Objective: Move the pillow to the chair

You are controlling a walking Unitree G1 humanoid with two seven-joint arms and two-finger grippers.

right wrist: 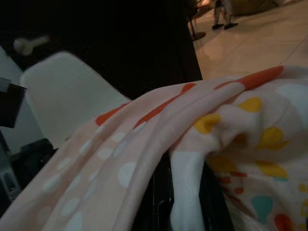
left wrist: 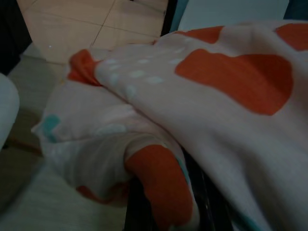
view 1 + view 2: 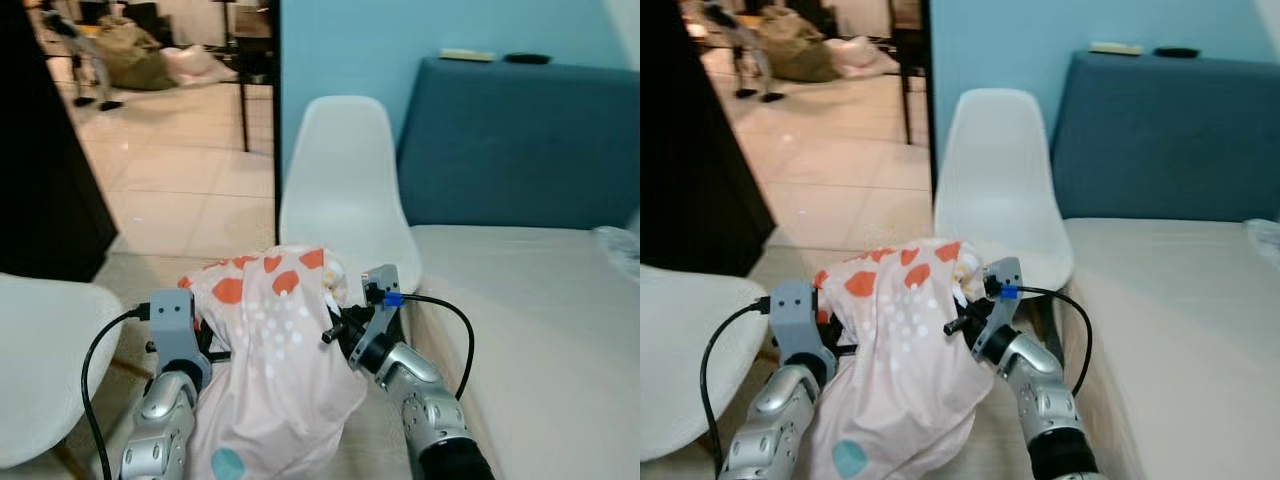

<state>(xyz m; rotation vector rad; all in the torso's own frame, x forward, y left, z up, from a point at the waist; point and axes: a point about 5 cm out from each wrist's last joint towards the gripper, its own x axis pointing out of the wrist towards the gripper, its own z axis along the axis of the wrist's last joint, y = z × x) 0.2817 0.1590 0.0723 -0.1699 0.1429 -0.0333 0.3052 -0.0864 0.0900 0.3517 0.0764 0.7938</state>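
Pillow point(image 3: 272, 360) hangs long axis vertical between left hand point(image 3: 200, 340) and right hand point(image 3: 335, 330), before the white chair point(image 3: 345, 190). Wrist views show each hand's fingers clamped on fabric.

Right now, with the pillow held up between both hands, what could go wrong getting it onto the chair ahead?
The pillow is soft and sags low between the left hand and right hand, so it could slip free. It also hides the near edge of the white chair, so it may be set short and slide off.

Bright, slightly soft head views; dim wrist views.
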